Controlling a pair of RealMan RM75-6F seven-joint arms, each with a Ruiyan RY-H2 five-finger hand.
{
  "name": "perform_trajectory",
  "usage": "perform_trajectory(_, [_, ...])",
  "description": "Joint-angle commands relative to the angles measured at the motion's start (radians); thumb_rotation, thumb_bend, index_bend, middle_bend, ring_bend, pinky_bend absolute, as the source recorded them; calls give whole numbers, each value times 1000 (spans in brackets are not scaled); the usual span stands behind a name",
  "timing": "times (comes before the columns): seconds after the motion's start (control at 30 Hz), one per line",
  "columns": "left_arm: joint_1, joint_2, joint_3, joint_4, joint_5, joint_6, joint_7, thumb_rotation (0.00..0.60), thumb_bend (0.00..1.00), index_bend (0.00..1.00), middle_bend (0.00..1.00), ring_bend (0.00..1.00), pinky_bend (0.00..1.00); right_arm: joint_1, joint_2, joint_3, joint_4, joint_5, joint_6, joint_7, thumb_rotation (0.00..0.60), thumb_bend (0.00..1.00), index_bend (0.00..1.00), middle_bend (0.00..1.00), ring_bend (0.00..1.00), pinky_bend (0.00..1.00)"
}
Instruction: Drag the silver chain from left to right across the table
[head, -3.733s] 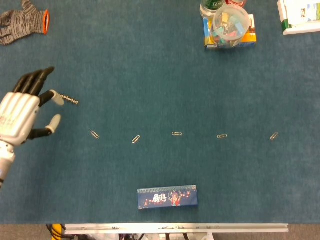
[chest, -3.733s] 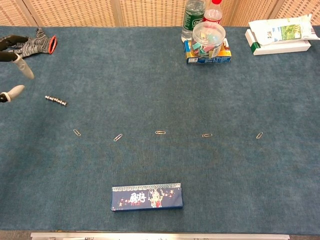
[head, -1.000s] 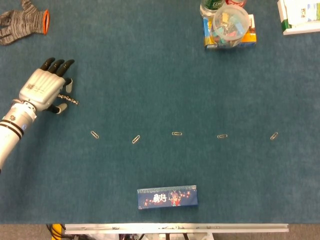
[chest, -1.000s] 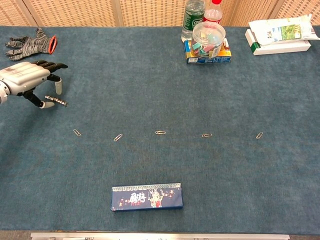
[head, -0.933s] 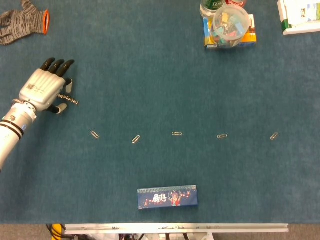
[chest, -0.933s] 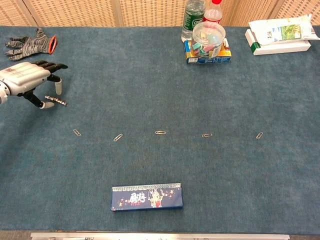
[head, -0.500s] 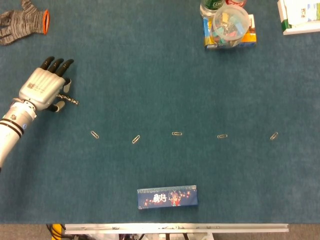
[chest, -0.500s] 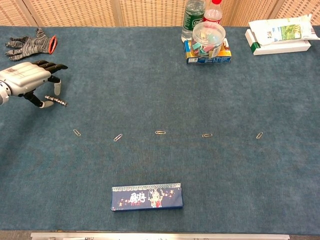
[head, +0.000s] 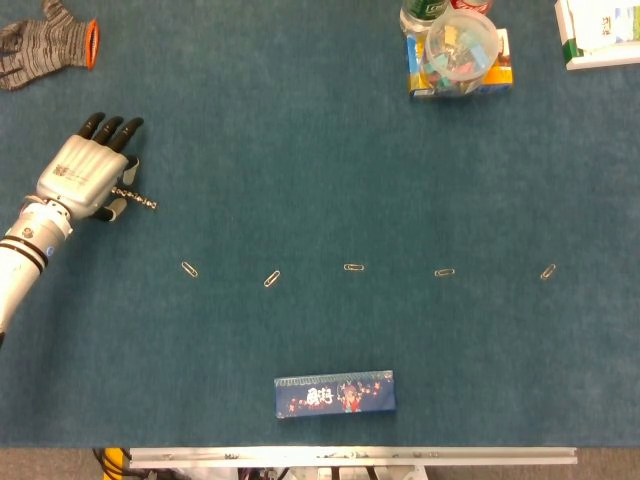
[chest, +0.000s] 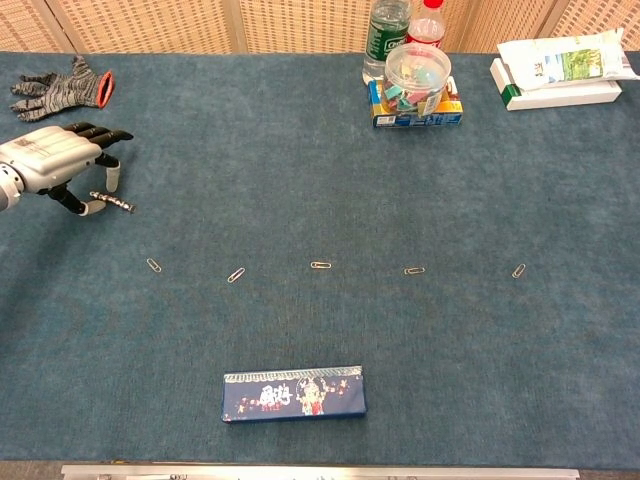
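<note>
Silver chain (head: 135, 196) sits under your left hand (head: 85, 178); can't tell if it's actually pinched, so press down before dragging right.

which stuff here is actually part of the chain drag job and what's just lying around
Part of the job:
- silver chain, at the table's left side
- left hand, over the chain's left end

Just lying about:
- five paper clips in a row, e.g.
- blue box
- grey glove
- clip jar
- two bottles
- white packet
</note>
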Motion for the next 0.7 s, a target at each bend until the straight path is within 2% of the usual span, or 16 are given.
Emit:
perform_trajectory(0.03, [0,-3,0,4,0,-1,-2,600,315,457,0,0,28,1,0,0,0,1,-1,-1,600,272,238,267,236,451])
perform_trajectory(0.7, [3,-10,-3,16,-13,-13,-17,600,329,484,0,0,30,3,-2,0,1,3,-6,-4,600,273,238,267,236,451])
